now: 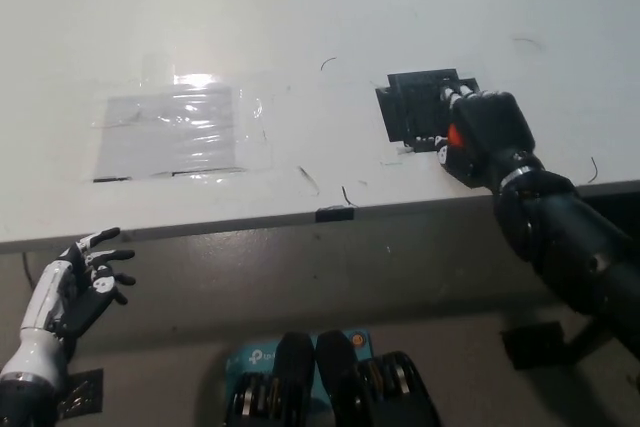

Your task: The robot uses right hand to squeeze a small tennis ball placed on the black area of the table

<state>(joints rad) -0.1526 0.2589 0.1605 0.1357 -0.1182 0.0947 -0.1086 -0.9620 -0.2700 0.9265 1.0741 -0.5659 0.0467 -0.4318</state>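
my black right hand [482, 137] sits curled on the right edge of the black patch [415, 107] on the white counter [300, 7]. i see only a bit of orange from the ball [454, 134] under it, so the ball is inside my hold. the counter edge is close below. my white left hand [85, 282] rests low, fingers apart, far off.

Right hand [480, 135] over black area [412, 107]

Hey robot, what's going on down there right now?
Right hand shut on ball, over black patch. Left hand idle below table edge. Nothing in the way.
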